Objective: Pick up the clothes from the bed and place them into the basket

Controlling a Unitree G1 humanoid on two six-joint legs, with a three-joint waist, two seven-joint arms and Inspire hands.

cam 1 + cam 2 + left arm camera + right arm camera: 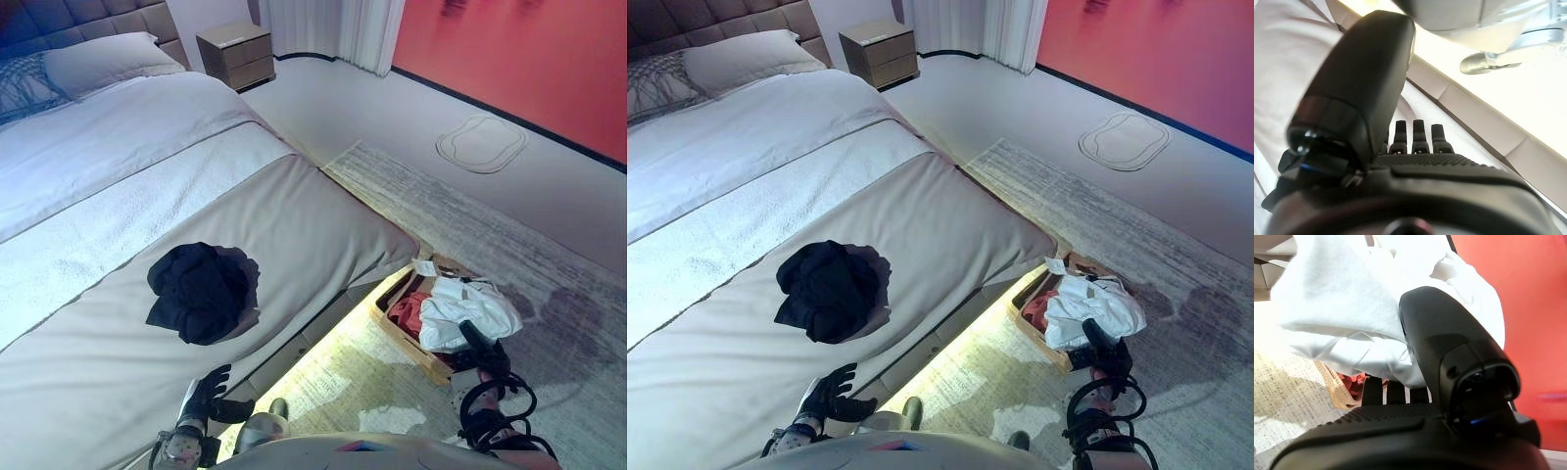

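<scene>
The dark bundle of clothes (203, 290) lies crumpled on the grey cover of the bed (294, 225), a little in from the bed's foot edge, roughly round with no clear long axis. The left hand (209, 395) hangs just off that foot edge, below the bundle, fingers (1421, 134) straight and relaxed, holding nothing; it is much the nearer hand, and the bundle lies up and inward across the bed from it, with only bare cover between. The right hand (1102, 354) is at the basket (419, 351) on the rug (549, 294) beside the bed's foot corner, against a white garment (468, 311) heaped over something red (409, 311); whether its fingers grip the white cloth I cannot tell. A nightstand (236, 54) and pillow (98, 61) sit far off at the head end
</scene>
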